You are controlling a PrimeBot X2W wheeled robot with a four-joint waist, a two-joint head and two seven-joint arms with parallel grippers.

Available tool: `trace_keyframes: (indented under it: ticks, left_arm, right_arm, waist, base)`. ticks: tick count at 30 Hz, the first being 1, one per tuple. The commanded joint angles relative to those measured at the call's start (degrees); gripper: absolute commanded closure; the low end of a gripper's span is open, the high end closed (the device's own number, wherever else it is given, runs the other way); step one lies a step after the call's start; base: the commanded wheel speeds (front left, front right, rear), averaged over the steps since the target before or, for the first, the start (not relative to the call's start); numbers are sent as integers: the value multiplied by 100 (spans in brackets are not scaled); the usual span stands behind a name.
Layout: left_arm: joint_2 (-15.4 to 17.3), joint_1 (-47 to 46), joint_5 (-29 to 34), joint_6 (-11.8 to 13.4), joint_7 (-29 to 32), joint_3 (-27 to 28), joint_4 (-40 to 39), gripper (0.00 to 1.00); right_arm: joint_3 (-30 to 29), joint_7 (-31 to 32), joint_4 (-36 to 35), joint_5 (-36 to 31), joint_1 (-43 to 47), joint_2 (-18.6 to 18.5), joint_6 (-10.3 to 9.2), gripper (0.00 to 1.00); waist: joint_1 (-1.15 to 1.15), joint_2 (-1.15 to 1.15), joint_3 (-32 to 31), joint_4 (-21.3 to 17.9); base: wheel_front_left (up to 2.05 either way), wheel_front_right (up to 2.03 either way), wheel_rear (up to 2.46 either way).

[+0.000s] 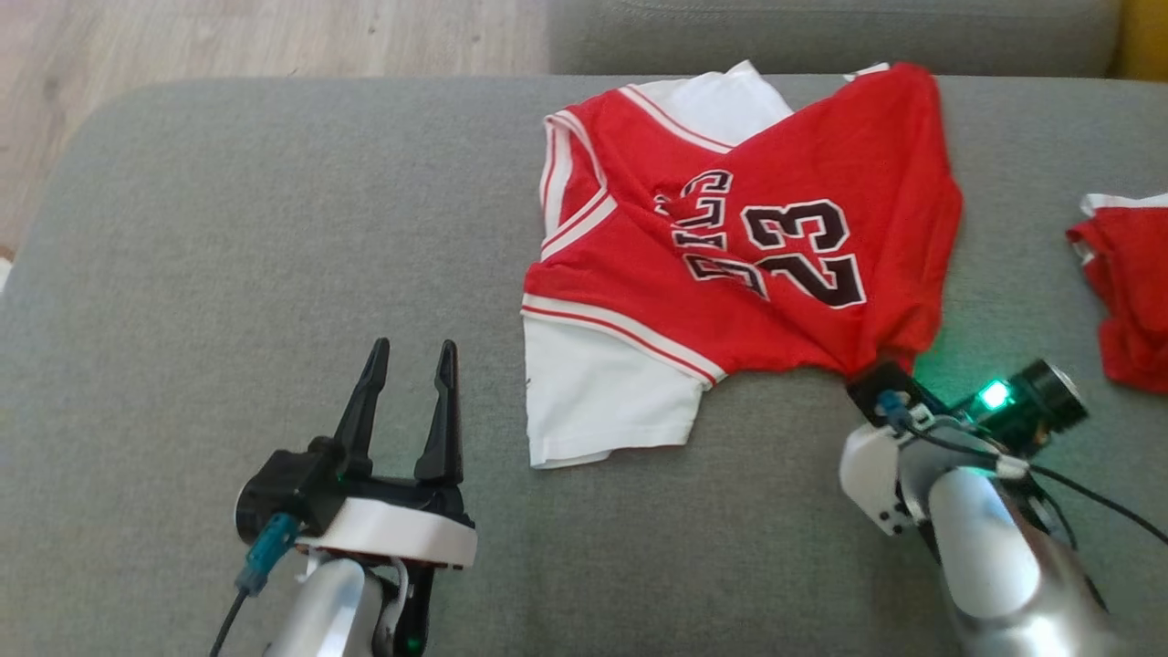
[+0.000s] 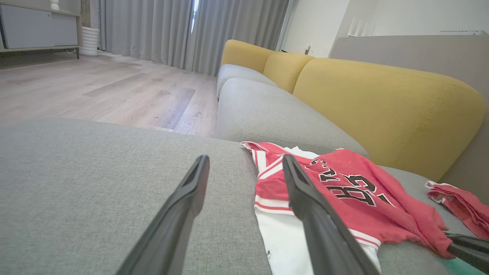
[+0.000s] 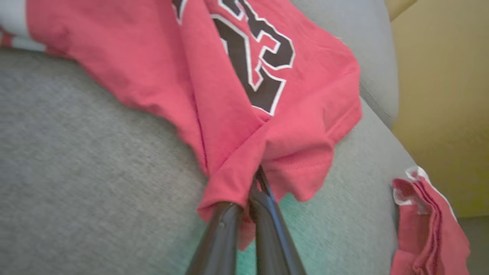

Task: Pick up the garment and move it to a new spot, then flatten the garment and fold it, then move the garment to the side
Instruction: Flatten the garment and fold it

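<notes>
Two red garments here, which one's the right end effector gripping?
The number 23 jersey, pinched at its corner; the bunched red garment lies apart.

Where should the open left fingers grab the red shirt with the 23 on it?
Probably the near left corner of the white flap, coming in low from the left. It lies flat and sticks out toward the open left fingers, with bare sofa beside it. It matches the red corner the right fingers pinch, so the shirt could be pulled flat.
</notes>
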Motion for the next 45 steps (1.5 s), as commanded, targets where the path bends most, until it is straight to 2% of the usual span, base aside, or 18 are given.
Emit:
trace_keyframes:
  ticks: [1,6,8,9,10,11,18,23,33,39,40,41,45]
  left_arm:
    - [40,-234,-52,-10,-37,152,-154,0]
    - [40,-255,-50,-10,-37,104,-134,0]
    - [40,-260,-50,-10,-37,106,-128,0]
    - [40,-264,-48,-9,-37,116,-125,0]
    - [40,-269,-47,-5,-37,133,-124,0]
    - [40,-271,-45,-2,-37,156,-125,0]
    - [40,-235,-20,7,-37,279,-136,0]
    - [40,-194,13,-5,-37,354,-143,0]
    - [40,-72,65,-31,-37,506,-237,0]
    - [40,-18,78,-42,-37,547,-301,0]
    - [40,-11,75,-43,-37,550,-313,0]
    - [40,-11,75,-43,-37,550,-313,0]
    - [40,15,67,-52,-37,540,-351,0]
  right_arm:
    - [208,-25,-119,-38,-358,-34,-5,100]
    - [524,-51,370,-39,-658,-117,-5,100]
    - [543,-16,552,-39,-750,-144,-5,84]
    - [456,-9,625,-39,-776,-132,-5,68]
    - [365,-16,677,-39,-794,-116,-5,27]
    - [274,-34,708,-38,-805,-101,-5,0]
    - [-336,-226,797,423,-679,-6,-5,0]
    - [-462,-407,641,1152,-538,1,-5,0]
    - [-804,-250,-601,2065,118,3,-5,0]
    - [-817,-825,-1473,2977,505,3,-5,0]
    - [-759,-929,-1531,3247,580,3,-5,0]
    - [-759,-929,-1531,3247,580,3,-5,0]
    - [-536,-1297,-1641,4292,905,3,-5,0]
  waist:
    - [0,0,41,54]
    - [0,0,103,157]
    - [0,0,113,179]
    - [0,0,116,180]
    - [0,0,120,172]
    - [0,0,119,155]
    - [0,0,10,-93]
    - [0,0,-120,-329]
    - [0,0,-381,-680]
    - [0,0,-443,-756]
    - [0,0,-443,-764]
    - [0,0,-443,-764]
    - [0,0,-429,-772]
  base:
    - [0,0,0]
    - [0,0,0]
    - [0,0,0]
    - [0,0,0]
    - [0,0,0]
    - [0,0,0]
    - [0,0,0]
    - [0,0,0]
    - [0,0,0]
    - [0,0,0]
    - [0,0,0]
    - [0,0,0]
    - [0,0,0]
